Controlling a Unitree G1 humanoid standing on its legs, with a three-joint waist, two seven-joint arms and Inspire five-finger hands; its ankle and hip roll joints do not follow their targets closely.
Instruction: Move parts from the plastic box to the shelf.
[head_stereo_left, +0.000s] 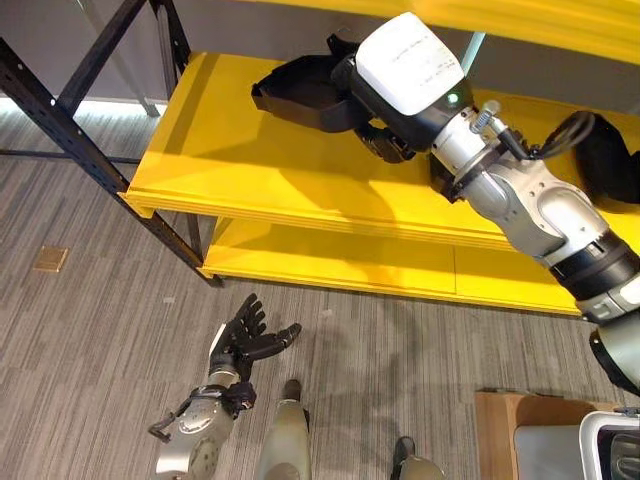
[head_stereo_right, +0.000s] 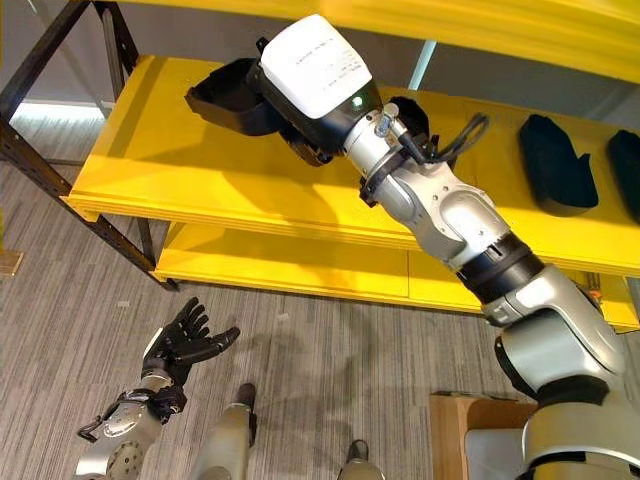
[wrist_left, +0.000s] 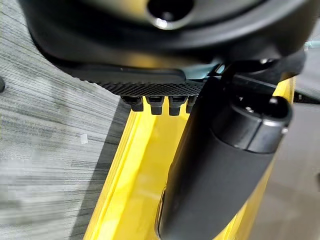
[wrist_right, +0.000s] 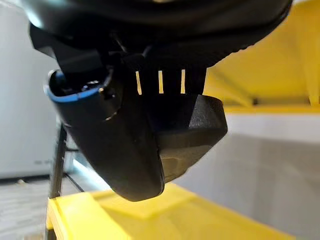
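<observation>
My right hand (head_stereo_left: 386, 143) reaches over the left part of the yellow shelf board (head_stereo_left: 230, 160). It is shut on a black moulded part (head_stereo_left: 300, 90), which it holds just above the board. In the right wrist view the thumb (wrist_right: 115, 145) and fingers clamp that black part (wrist_right: 200, 125) over the yellow shelf (wrist_right: 150, 215). Three more black parts (head_stereo_right: 555, 160) lie further right on the same board. My left hand (head_stereo_left: 245, 335) hangs low over the floor, open with its fingers spread and nothing in it.
Dark metal shelf posts (head_stereo_left: 70, 130) slant down at the left. A lower yellow board (head_stereo_left: 330, 265) sits under the first one. At the lower right a light grey box (head_stereo_left: 548, 452) stands on a wooden surface (head_stereo_left: 495, 425). Grey carpet (head_stereo_left: 100, 330) covers the floor.
</observation>
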